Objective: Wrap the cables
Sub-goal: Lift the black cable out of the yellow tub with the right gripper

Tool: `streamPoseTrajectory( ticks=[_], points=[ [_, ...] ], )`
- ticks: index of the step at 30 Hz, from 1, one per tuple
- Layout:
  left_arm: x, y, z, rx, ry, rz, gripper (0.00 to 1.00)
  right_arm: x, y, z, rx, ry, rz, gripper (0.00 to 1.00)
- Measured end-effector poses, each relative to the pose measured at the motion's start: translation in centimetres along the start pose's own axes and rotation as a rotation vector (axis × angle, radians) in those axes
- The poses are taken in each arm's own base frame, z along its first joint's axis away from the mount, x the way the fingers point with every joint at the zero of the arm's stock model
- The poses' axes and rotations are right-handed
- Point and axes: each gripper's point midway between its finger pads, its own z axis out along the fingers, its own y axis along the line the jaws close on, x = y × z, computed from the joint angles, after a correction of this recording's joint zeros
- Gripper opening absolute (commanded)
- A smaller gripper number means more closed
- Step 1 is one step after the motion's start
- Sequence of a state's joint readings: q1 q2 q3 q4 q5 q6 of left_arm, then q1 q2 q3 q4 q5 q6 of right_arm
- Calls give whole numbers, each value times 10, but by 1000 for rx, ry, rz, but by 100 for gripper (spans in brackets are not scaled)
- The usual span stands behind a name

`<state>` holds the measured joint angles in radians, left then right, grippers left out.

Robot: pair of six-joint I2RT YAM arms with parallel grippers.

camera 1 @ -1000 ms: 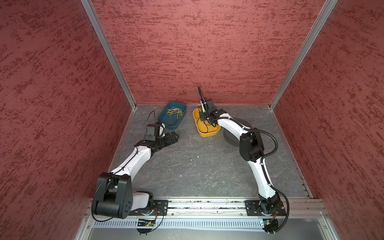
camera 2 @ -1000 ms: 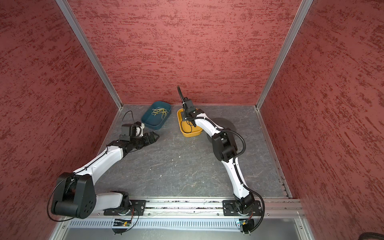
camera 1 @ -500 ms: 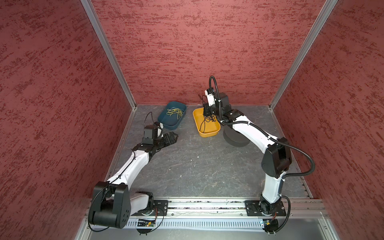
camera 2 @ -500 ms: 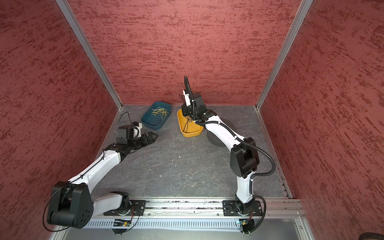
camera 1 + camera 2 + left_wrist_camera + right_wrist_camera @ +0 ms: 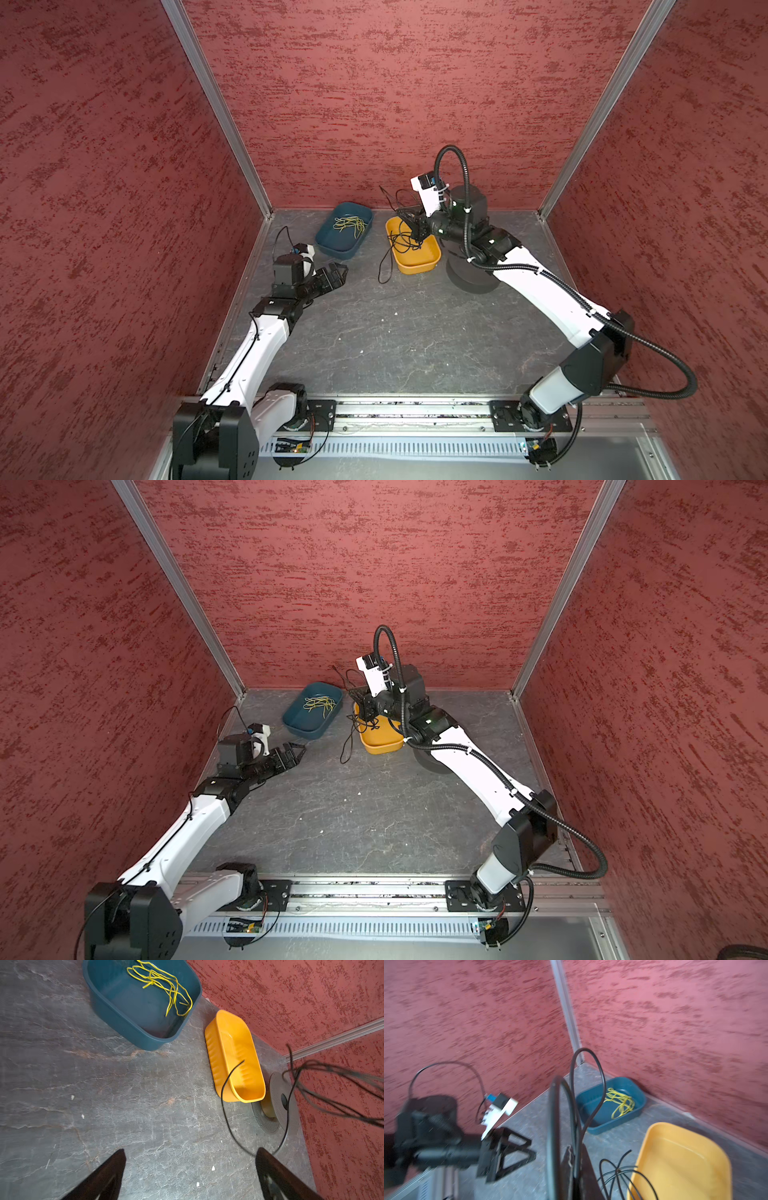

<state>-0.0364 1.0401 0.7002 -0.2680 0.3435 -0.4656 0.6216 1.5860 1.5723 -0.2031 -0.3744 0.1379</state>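
A: Two arms, one busy. Right gripper is clamped on the cables, raised high above the yellow tray. The black bundle hangs tangled from the jaws, and one loop dangles in the air past the tray's rim.

B: Left side?

A: Left gripper is spread wide and holds nothing. It sits low, well apart from the tray, pointing toward it.

B: Step?

A: My read: cable lifted out of the tray, wrap not begun. The spool is just beside the tray, and I see no turns on it.

B: Next?

A: Probably the left takes the dangling loop, then both find a free end. Thin limp cord, so snag risk.

B: Surroundings?

A: Grey stone-pattern top with a few white specks. Red textured walls rise behind the tray. The blue tray with yellow-green strands sits near it, opposite the spool.
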Motion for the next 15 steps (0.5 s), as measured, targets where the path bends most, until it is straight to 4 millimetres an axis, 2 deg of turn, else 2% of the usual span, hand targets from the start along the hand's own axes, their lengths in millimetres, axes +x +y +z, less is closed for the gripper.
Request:
streamPoseTrajectory(
  ticks=[4, 8, 11, 15],
  points=[
    [-8, 4, -7, -7, -31, -14, 89, 21, 20, -6, -85, 32, 33, 0],
    [-6, 4, -7, -3, -22, -29, 83, 49, 38, -12, -163, 61, 80, 0],
    [1, 5, -3, 8, 3, -39, 80, 77, 40, -15, -171, 91, 115, 0],
    [23, 19, 10, -13, 78, -72, 76, 113, 33, -16, -144, 150, 158, 0]
  ],
)
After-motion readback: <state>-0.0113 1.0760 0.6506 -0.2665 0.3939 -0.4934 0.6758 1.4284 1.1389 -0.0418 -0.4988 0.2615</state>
